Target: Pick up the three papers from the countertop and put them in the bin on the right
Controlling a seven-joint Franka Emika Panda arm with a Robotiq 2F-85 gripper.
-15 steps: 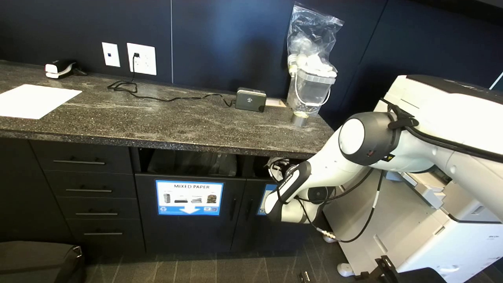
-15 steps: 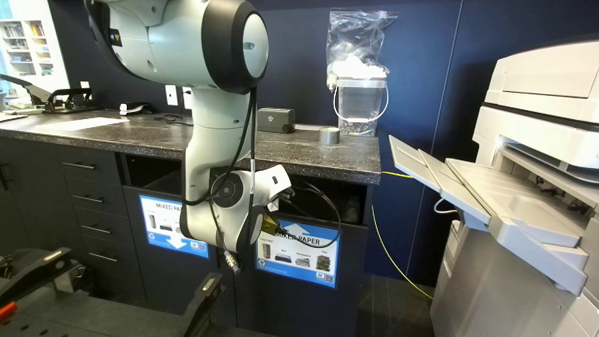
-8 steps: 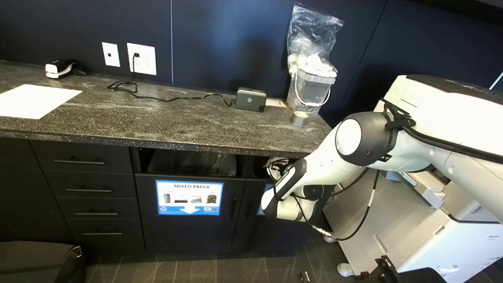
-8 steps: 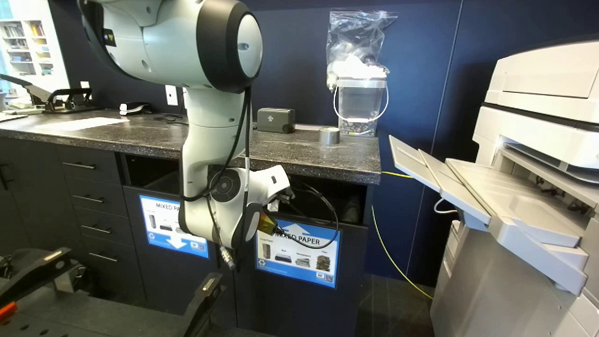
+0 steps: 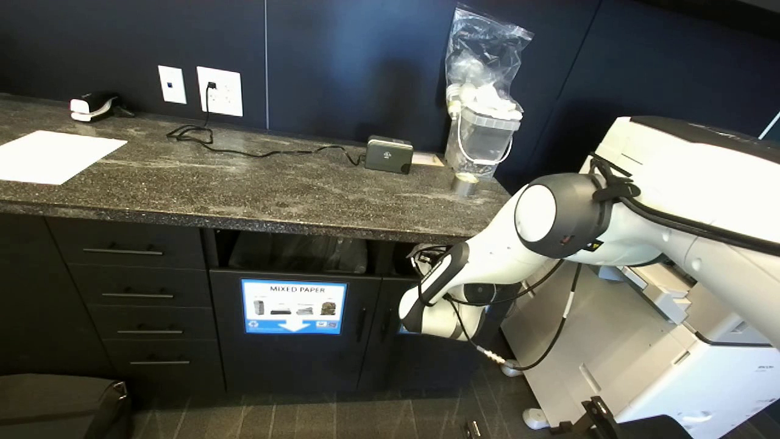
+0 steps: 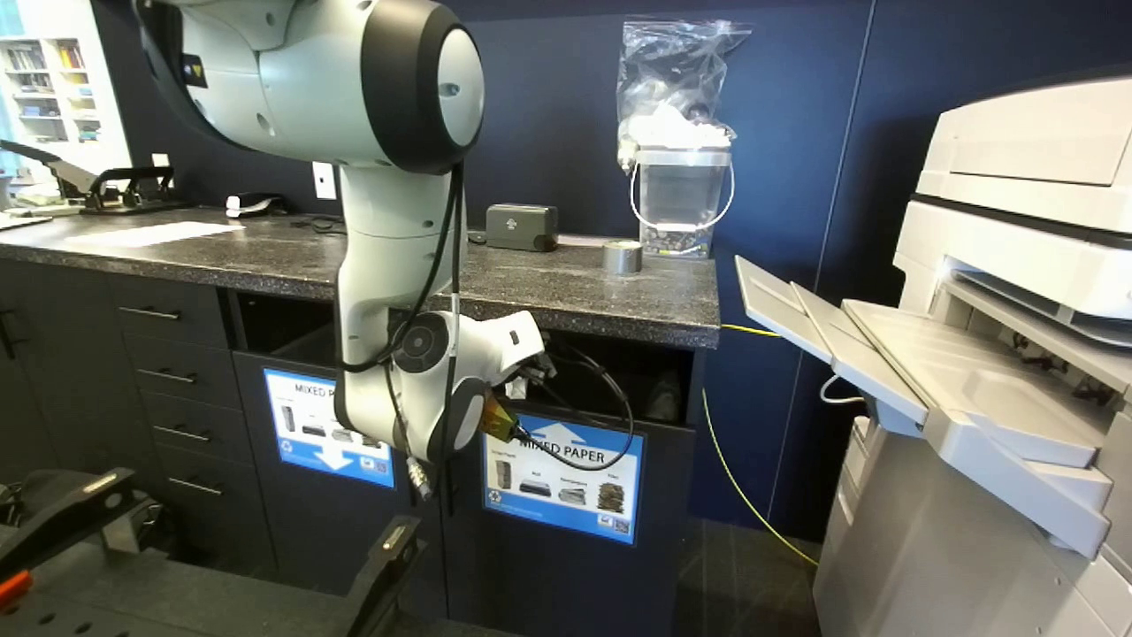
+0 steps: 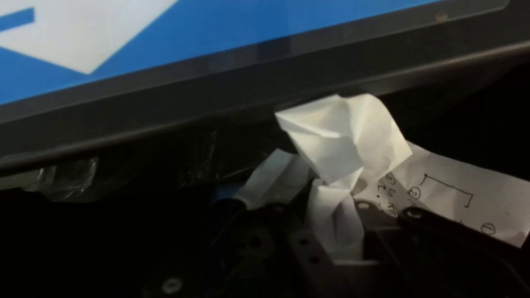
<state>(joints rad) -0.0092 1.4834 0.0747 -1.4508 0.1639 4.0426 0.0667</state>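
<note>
At the mouth of the right bin (image 6: 665, 491), near its rim, the gripper (image 7: 325, 215) pinched a crumpled paper (image 7: 341, 145); whether the handwritten part (image 7: 492, 198) beside it belonged to another could not be told. A white sheet (image 5: 58, 155) lay flat on the countertop (image 5: 274, 192), well apart from the arm (image 5: 503, 250).

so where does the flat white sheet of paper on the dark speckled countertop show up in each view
In an exterior view: the flat white paper sheet, upper left, cut off by the edge.
In an exterior view: the sheet, a thin sliver, upper left.
Wrist view: not in it; the creased white paper there is separate.
Shared by both exterior views: the black-and-white stapler-like object just above the sheet's right end.
</note>
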